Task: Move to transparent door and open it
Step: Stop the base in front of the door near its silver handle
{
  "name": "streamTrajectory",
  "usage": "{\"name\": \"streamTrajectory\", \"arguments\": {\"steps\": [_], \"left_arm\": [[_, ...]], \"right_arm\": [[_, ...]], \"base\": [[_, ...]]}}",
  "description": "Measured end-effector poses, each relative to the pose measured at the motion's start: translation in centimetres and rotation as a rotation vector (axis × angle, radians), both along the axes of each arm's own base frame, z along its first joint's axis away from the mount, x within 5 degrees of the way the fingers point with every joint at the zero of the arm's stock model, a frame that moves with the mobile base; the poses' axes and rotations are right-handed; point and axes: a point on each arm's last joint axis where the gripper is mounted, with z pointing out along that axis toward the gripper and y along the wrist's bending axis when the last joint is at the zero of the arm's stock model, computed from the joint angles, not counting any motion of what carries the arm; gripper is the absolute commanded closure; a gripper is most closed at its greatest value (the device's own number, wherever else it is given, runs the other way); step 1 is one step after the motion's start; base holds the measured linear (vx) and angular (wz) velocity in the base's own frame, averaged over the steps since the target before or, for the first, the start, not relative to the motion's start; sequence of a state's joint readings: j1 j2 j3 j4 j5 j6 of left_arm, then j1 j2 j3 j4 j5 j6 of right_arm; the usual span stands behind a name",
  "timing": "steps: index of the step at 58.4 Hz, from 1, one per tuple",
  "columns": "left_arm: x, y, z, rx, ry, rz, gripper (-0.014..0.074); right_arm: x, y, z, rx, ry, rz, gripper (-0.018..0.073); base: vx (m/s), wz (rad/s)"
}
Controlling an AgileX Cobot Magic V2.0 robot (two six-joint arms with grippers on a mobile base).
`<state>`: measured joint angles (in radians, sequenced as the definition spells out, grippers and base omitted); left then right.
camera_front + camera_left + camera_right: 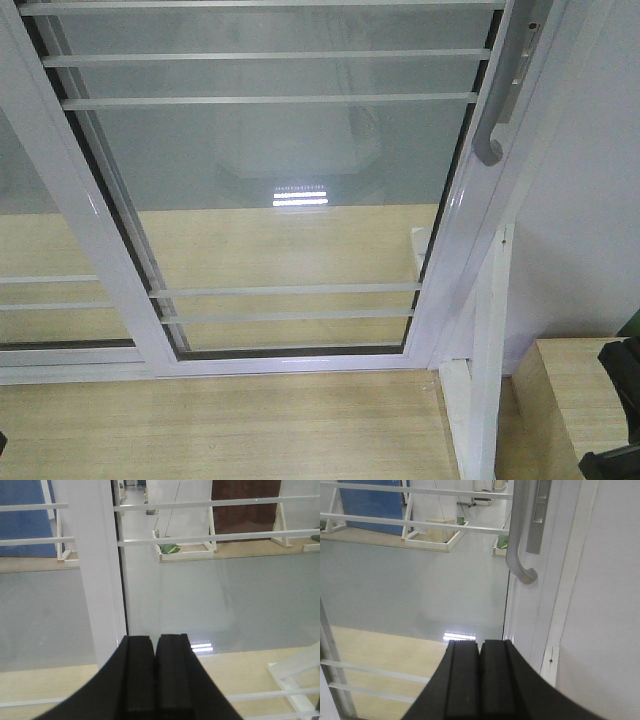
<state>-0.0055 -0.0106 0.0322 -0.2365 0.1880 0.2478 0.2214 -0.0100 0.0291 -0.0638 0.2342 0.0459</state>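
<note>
Glass door [270, 150] just ahead, seemingly shut: approach looks done, opening not yet. Left gripper [154, 643] and right gripper [480, 647] pinched together, empty; handle [516, 530] at right untouched.

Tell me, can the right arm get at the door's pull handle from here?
Probably yes: the pull handle hangs ahead, up and right of the right gripper, nothing between them. The jaws are shut and must open first.
</note>
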Motion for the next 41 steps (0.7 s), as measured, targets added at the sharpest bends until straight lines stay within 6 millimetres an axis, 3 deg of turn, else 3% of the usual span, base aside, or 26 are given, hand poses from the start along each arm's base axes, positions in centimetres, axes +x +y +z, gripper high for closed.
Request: {"name": "streamTrajectory", "arguments": {"steps": [41], "left_arm": [[0.00, 0.00, 0.00, 0.000, 0.000, 0.000, 0.0603]], "right_arm": [[0.00, 0.00, 0.00, -0.001, 0.000, 0.000, 0.0568]], "base": [[0.00, 0.00]]}}
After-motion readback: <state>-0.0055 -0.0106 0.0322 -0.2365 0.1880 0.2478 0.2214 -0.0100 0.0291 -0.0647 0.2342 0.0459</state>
